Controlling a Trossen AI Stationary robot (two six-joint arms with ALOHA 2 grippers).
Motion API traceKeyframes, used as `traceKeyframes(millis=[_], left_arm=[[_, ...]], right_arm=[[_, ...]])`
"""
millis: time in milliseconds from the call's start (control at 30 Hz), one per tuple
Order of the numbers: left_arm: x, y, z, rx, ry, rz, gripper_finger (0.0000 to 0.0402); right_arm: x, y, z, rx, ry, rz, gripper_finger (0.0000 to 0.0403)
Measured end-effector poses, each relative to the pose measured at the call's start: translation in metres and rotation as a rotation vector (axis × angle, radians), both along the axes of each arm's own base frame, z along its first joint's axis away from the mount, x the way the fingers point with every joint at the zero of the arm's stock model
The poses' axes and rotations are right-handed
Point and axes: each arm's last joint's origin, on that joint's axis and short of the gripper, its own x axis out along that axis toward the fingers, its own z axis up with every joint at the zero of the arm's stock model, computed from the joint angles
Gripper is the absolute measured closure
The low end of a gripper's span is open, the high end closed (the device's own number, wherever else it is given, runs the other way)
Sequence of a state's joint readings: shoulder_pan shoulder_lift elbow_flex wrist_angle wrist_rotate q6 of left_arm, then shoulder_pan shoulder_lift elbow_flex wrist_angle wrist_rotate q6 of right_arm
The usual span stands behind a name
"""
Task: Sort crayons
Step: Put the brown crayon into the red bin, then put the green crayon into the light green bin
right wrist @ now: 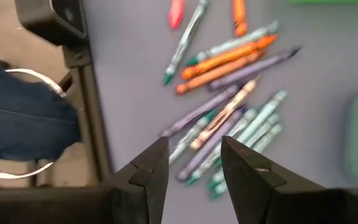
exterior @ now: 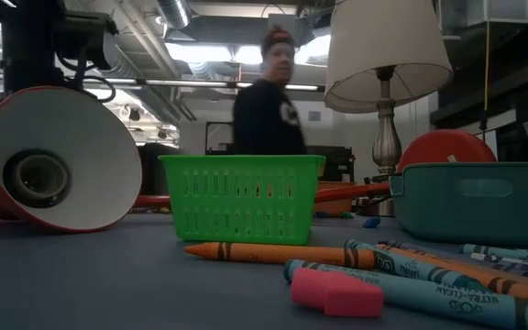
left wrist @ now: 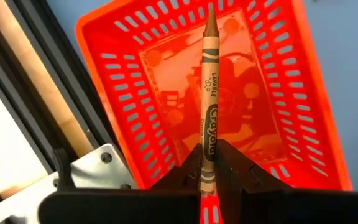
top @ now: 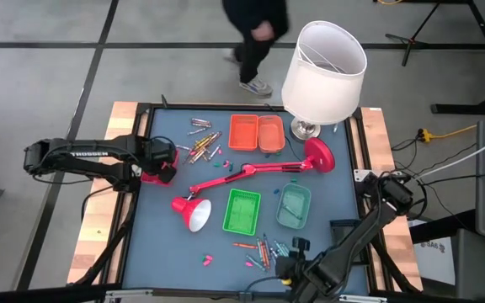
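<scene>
**A:** What is the left hand (left wrist: 207, 177) doing?

**B:** It is pinching a brownish crayon (left wrist: 209, 93) by its lower end, fingers nearly together. The crayon is pointing out over a red tray (left wrist: 135, 93) at the table's left edge, and the hand is hovering directly above that tray.

**A:** And the right hand (right wrist: 194, 163)?

**B:** It is hanging with its fingers partly open and gripping nothing, above a loose cluster of crayons (right wrist: 229, 112) near the front edge of the table (top: 158, 244). Orange, teal and purplish sticks are lying there, overlapping at angles.

**A:** What else is lying around?

**B:** A second scatter of crayons (top: 202, 143) is sitting at the far left, beside an orange tray (top: 244, 132). A green tray (top: 242, 210) and a teal tray (top: 294, 206) are standing mid-table, with a red desk lamp (top: 251, 172) stretching across behind them.

**A:** What could be going wrong from here?

**B:** The held crayon is possibly gripped close to its very end, though the wrist view is hiding the contact. A release with the hand this high might be letting it bounce out over the tray's rim. On the right, the overlapping sticks are risking a double pickup.
</scene>
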State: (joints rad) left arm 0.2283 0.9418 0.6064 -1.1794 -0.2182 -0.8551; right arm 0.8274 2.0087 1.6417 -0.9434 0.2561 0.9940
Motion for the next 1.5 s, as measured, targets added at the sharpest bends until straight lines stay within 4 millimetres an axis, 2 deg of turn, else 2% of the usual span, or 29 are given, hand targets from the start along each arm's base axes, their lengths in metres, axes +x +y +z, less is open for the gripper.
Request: traceKeyframes(millis=[233, 433, 600, 833, 1233, 1500], left_arm=[[0.002, 0.0, 0.0, 0.004, -0.016, 0.0, 0.0365], [0.003, 0.001, 0.0, 0.007, -0.032, -0.001, 0.0325], [0.003, 0.001, 0.0, 0.007, -0.036, -0.001, 0.0306], [0.004, 0.001, 0.0, 0.007, -0.04, -0.001, 0.0301], [0.004, 0.001, 0.0, 0.008, -0.046, -0.001, 0.0301], [0.005, 0.001, 0.0, 0.009, -0.052, 0.0, 0.0301]], right_arm=[[-0.003, 0.01, -0.018, 0.06, 0.095, -0.061, 0.0258], [-0.008, 0.014, -0.018, 0.08, 0.099, -0.111, 0.0258], [-0.012, 0.02, -0.02, 0.099, 0.094, -0.161, 0.0258], [-0.015, 0.031, -0.029, 0.113, 0.062, -0.169, 0.0258], [-0.009, 0.037, -0.07, 0.054, 0.121, -0.173, 0.0258], [-0.009, 0.038, -0.073, 0.049, 0.132, -0.173, 0.0264]])
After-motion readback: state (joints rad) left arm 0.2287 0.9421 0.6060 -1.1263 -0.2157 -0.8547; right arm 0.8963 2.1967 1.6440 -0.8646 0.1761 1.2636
